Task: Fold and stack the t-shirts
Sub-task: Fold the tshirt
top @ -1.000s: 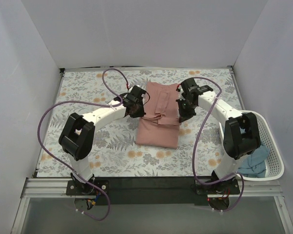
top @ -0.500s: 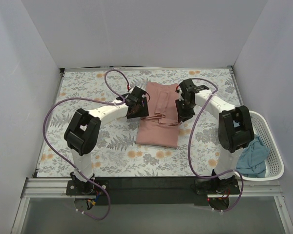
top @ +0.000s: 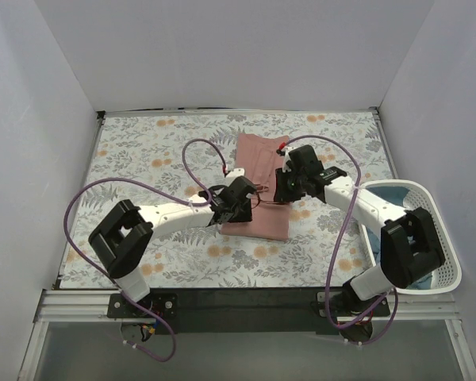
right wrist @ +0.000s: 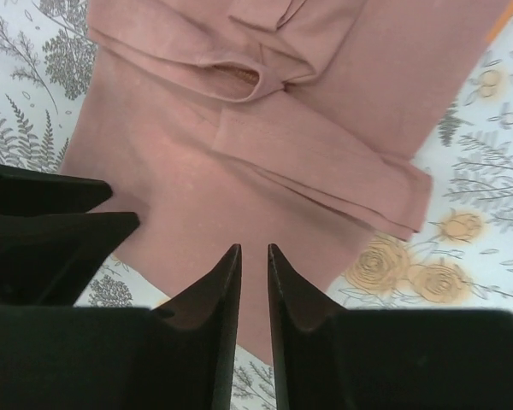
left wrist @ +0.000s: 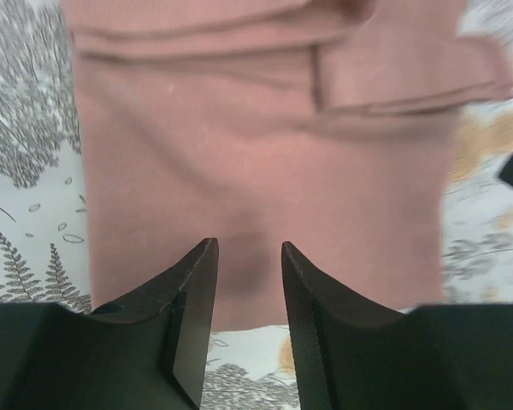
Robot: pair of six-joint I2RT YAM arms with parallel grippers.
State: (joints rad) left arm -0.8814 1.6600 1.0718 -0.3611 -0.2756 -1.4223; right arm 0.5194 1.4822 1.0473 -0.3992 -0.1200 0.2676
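The dusty-pink t-shirt [top: 262,163] lies folded in a narrow strip in the middle of the table, its sleeves turned in over it [right wrist: 308,162]. My left gripper [top: 248,206] hovers over the shirt's near left part. It is open, with only pink cloth [left wrist: 265,154] and floral cloth showing between its fingers [left wrist: 249,248]. My right gripper [top: 277,193] hangs over the near right part, open by a narrow gap [right wrist: 254,249] with nothing in it. The right arm's elbow hides part of the teal-blue t-shirt.
A floral-patterned cloth [top: 143,151] covers the table. A white slotted basket [top: 448,262] stands at the right edge, under the right arm's elbow. Purple cables loop from both arms. The left gripper's dark fingers [right wrist: 51,222] show in the right wrist view, close by.
Both grippers have gone from shut to open. The left one has moved toward the shirt's near end, the right one sideways toward its middle. The right elbow has swung out over the basket.
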